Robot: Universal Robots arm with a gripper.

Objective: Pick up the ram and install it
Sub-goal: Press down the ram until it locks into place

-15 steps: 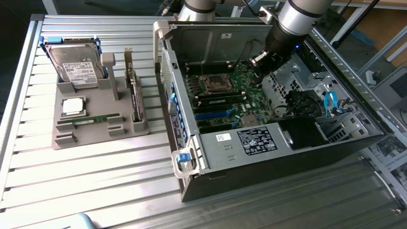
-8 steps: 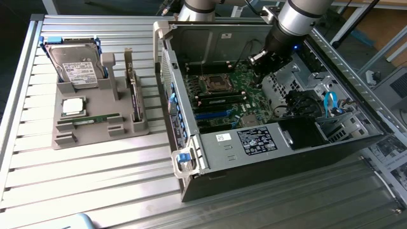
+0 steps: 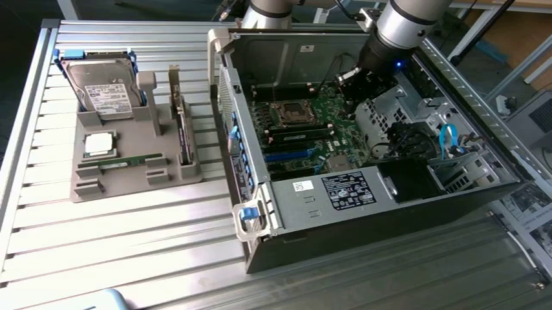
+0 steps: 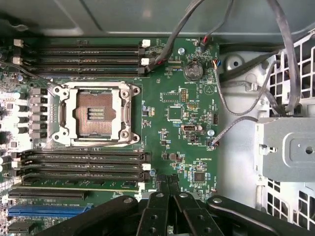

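Black gripper (image 4: 170,184) hanging closed and empty above green motherboard (image 4: 182,113), ram (image 3: 121,161) lying in grey holder (image 3: 95,194) beside case (image 3: 379,213).

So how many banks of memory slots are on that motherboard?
2. One bank lies beside the empty processor socket; the other bank lies on the socket's opposite side, nearer the gripper. None seems hidden.

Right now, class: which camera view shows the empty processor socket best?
The wrist view: the processor socket faces the camera squarely, contacts and metal frame plain. The exterior view shows the same socket smaller and slanted inside the open computer case.
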